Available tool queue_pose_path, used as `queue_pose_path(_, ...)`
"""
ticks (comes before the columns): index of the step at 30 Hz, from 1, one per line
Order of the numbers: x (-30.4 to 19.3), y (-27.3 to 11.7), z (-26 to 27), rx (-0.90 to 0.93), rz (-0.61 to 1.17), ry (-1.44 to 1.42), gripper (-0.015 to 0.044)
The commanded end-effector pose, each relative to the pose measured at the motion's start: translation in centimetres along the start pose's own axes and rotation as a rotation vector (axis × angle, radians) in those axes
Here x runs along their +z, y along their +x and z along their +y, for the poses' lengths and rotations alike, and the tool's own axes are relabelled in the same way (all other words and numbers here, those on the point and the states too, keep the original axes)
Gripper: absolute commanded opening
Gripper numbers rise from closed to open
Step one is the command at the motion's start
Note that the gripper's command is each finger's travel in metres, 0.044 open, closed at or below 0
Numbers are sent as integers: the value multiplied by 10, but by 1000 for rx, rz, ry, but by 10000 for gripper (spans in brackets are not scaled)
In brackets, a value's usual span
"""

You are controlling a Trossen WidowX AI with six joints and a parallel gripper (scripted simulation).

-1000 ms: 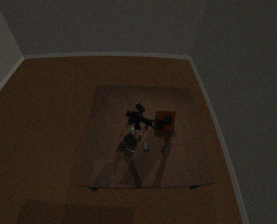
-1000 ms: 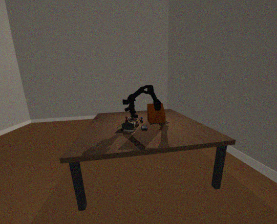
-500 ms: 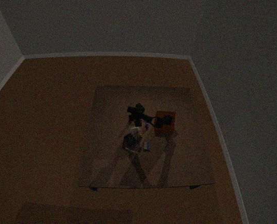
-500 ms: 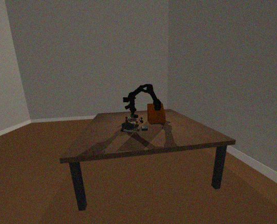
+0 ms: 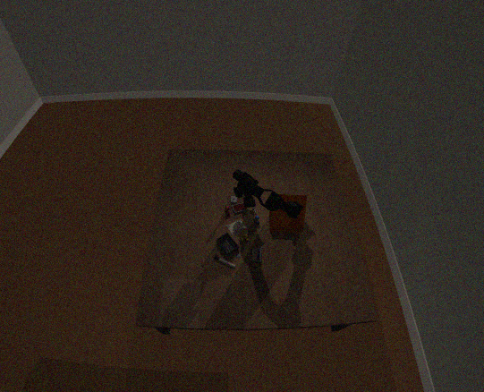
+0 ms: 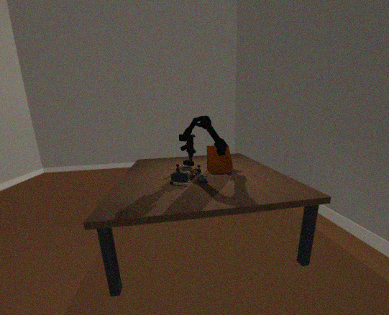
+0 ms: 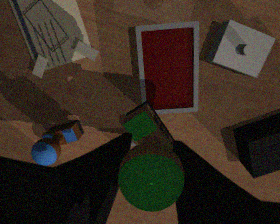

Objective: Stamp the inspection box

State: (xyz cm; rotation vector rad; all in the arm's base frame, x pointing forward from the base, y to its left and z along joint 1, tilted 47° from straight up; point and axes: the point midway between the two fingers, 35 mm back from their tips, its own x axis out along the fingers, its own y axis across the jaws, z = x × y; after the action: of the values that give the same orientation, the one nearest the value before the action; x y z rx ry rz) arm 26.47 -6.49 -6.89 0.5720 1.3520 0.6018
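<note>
My gripper point(image 7: 152, 143) point(image 6: 190, 157) is shut on the green-topped stamp point(image 7: 151, 182), which hangs base down. In the wrist view its block overlaps the near left corner of the ink pad point(image 7: 168, 70) point(image 5: 239, 208), red with a pale rim. The stamp's underside is hidden, and its height over the bench is hard to judge. The card point(image 7: 82, 22) point(image 5: 234, 229) lies left of the pad, held by pale tabs. A thin box outline and several dark lines show on it, partly in shadow; I cannot tell whether there is a print.
A blue-knobbed stamp point(image 7: 44, 152) point(image 5: 257, 218) is left of the gripper. A white block point(image 7: 251, 55) and a black box point(image 7: 263, 145) are right of the pad. A red item point(image 5: 226, 210), a dark tray-like object point(image 5: 227, 245) and an orange box point(image 5: 288, 225) point(image 6: 218, 162) also stand around.
</note>
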Motion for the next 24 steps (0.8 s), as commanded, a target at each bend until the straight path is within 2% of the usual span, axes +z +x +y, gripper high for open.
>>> queue_pose_path(1,-19,2,-17,3,6,-5,0)
queue_pose_path(10,-63,8,-46,28,5,-13,0)
queue_pose_path(24,-63,24,-47,28,5,-12,0)
